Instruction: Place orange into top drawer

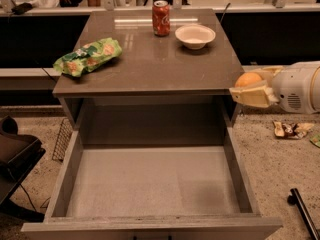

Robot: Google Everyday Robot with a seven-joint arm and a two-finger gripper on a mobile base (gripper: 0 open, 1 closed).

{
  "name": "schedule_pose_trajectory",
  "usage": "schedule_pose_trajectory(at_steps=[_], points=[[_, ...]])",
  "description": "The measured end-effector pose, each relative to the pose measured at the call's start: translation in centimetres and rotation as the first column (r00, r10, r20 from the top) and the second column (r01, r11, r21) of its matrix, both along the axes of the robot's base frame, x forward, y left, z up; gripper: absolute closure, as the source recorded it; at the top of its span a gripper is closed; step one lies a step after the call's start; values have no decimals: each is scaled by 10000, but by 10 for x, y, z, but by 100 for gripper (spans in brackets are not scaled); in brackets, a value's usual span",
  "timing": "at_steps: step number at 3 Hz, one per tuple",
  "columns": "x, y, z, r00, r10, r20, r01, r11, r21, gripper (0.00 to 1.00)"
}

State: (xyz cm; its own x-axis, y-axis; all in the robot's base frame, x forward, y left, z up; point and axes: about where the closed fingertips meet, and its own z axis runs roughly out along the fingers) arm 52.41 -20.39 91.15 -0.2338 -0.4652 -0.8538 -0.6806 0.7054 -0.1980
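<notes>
The orange is a small round yellow-orange fruit held between the cream fingers of my gripper, which is shut on it. The gripper hangs off the right side of the cabinet, just right of the countertop's front right corner and above the drawer's right wall. The top drawer is pulled fully open below, with a bare flat grey floor and thick side walls.
On the grey countertop stand a red soda can, a white bowl and a green snack bag. A black chair is at the left. Wrappers and a black bar lie on the floor at the right.
</notes>
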Motion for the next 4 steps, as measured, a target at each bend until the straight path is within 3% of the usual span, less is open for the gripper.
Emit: schedule_pose_trajectory(at_steps=[2,3,4], points=[[2,14,-11,10000,-7,4,8,9996,-288,100],[-2,40,-50,9997,166,-202,-170,9996,-239,100],[-6,83,-114,9959,579,-700,-581,9983,-15,100]])
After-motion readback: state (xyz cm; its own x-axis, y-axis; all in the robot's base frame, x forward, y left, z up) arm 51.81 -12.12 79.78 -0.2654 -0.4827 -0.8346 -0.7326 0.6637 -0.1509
